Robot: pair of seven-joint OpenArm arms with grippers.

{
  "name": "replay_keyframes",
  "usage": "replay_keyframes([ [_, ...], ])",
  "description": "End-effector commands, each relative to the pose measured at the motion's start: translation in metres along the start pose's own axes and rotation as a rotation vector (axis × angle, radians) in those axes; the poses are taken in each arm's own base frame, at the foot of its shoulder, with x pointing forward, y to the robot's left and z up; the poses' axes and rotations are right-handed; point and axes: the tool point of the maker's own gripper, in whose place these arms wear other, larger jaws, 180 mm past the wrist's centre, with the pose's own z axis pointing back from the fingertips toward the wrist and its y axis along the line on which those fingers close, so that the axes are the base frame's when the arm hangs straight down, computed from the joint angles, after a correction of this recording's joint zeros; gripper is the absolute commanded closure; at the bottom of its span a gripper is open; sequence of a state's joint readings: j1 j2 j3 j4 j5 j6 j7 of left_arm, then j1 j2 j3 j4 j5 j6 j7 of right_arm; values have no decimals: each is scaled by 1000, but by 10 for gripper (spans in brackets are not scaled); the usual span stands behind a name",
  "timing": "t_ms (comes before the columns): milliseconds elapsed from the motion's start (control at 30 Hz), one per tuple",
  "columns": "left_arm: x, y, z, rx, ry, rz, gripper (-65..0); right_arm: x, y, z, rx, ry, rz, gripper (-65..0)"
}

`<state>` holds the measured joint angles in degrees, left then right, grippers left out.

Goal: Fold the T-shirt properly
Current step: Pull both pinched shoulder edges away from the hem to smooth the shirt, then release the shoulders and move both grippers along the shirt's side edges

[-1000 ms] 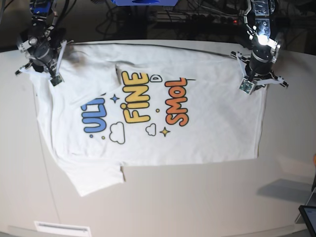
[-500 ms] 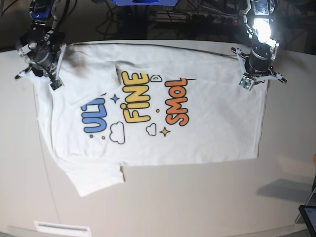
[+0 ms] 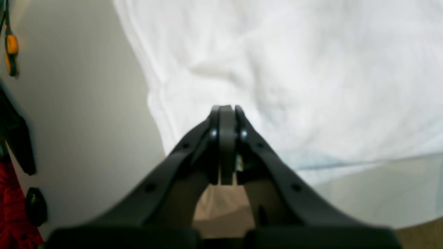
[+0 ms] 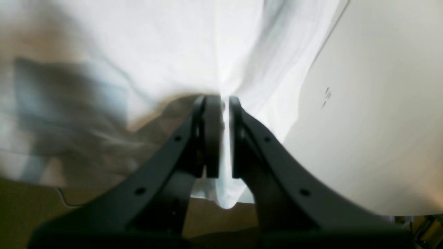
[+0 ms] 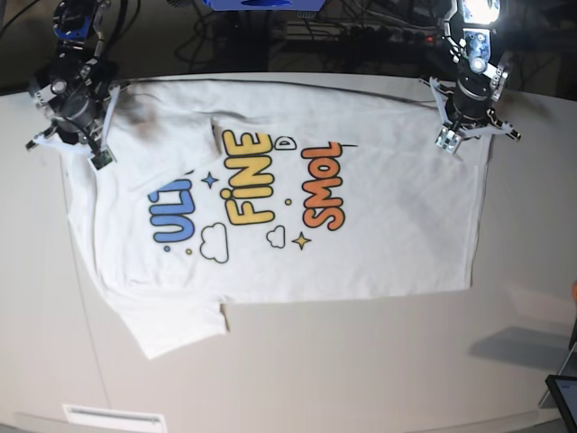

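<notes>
The white T-shirt [image 5: 379,234] lies spread flat on the table, its blue, yellow and orange print facing up and one sleeve sticking out at the front left. My right gripper [image 5: 77,122] hangs over the shirt's far left corner. In the right wrist view that gripper [image 4: 221,103] is shut and empty above the white T-shirt [image 4: 155,41] cloth, which shows between its fingers. My left gripper [image 5: 467,122] hangs over the far right corner. In the left wrist view it [image 3: 226,110] is shut just above the T-shirt [image 3: 311,69], with no cloth seen between its fingers.
The beige table [image 5: 361,361] stretches in front of the shirt, with a white strip [image 5: 113,418] at the front left edge. A dark screen corner [image 5: 563,397] is at the front right. Cables [image 5: 361,32] run behind the table.
The left gripper has drifted a little toward the back edge of the table. The shirt's outline has barely changed.
</notes>
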<state>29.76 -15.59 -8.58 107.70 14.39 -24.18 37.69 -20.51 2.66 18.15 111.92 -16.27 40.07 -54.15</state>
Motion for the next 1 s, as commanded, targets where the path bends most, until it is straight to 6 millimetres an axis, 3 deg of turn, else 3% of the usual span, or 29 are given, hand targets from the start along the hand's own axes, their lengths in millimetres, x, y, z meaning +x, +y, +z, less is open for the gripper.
replay_keyframes([
  [0, 3, 7, 4, 23, -14, -11, 0, 10, -10, 6, -32, -33, 2, -54],
  [267, 7, 10, 7, 32, -27, -14, 0, 22, -20, 8, -58, -65, -7, -54],
  [500, 18, 52, 21, 154, -60, 26, 0, 39, -33, 10, -87, -103, -9, -54],
  [633, 24, 82, 18, 227, -23, 72, 0, 66, -67, 16, -160, -161, 7, -54],
  [800, 60, 125, 16, 328, -90, 125, 0, 113, -115, 31, -262, -267, -11, -54],
  [967, 75, 156, 1, 374, -110, 194, 0, 151, -141, 14, -241, -292, -61, -57],
])
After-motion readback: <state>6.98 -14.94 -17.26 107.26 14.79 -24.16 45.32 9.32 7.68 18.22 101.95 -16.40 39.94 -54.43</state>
